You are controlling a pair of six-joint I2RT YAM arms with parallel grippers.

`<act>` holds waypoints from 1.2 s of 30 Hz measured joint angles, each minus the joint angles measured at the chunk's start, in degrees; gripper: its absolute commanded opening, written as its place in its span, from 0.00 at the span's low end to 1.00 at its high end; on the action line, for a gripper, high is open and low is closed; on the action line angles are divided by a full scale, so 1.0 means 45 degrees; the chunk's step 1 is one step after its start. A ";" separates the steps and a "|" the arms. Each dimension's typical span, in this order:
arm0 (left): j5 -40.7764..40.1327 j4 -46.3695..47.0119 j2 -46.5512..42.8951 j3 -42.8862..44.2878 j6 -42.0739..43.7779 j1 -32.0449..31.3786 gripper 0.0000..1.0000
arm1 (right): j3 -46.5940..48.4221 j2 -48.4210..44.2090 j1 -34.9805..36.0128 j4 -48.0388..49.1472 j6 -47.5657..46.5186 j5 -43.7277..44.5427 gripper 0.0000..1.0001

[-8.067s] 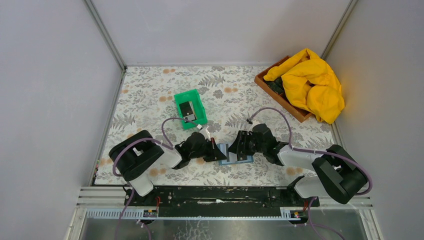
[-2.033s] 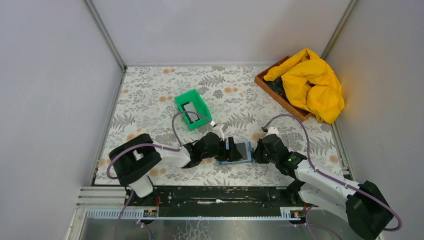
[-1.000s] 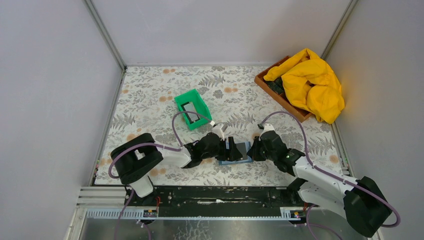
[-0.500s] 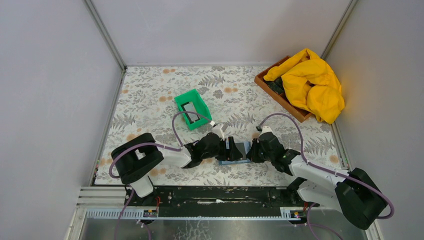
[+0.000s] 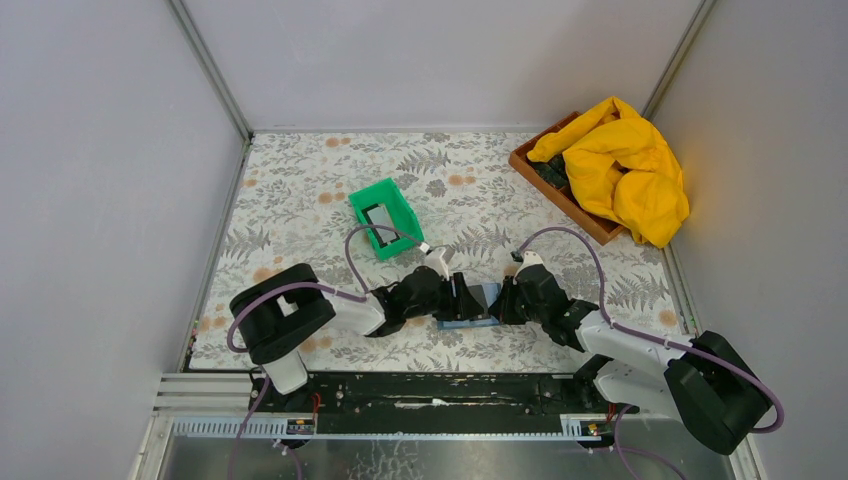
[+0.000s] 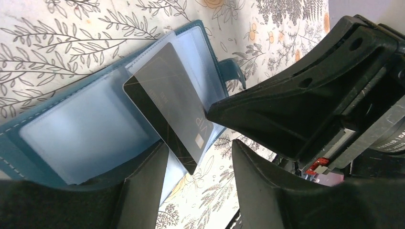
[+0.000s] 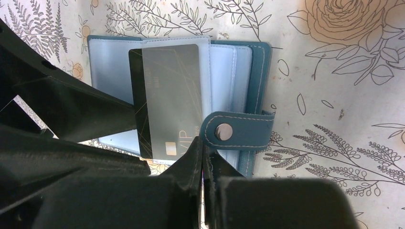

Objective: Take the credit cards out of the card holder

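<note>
One credit card lies partly out of the open card holder on the desk, between the parted left gripper and the closed right gripper; a skewed pinch could drag the holder.

You have a bright green plastic tray on the floral-print table cover, well apart from a brown wooden tray under a crumpled yellow cloth at far right.

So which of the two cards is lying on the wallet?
The dark card on the open blue wallet; the other card sits in the green tray.
</note>
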 measured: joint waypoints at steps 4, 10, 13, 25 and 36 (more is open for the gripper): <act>-0.0097 0.0010 -0.0005 -0.0180 -0.0233 0.0058 0.35 | -0.0010 0.0000 0.0000 0.0034 0.0005 0.0005 0.00; -0.0204 0.0039 -0.0005 -0.0481 -0.0466 0.0092 0.13 | -0.0010 0.0034 0.0000 0.0073 0.0005 0.0005 0.00; -0.0228 0.0126 -0.0005 -0.0544 -0.0559 0.0141 0.02 | -0.0010 0.0078 0.0000 0.0112 0.0005 0.0005 0.00; -0.0170 0.0767 -0.0010 -0.0797 -0.0772 0.0369 0.00 | -0.0005 0.0165 -0.0024 0.0233 0.0005 0.0015 0.00; 0.0053 0.0981 -0.0952 -0.1826 -0.0733 0.1035 0.00 | -0.0005 0.0039 -0.0321 0.0063 -0.0015 -0.0019 0.00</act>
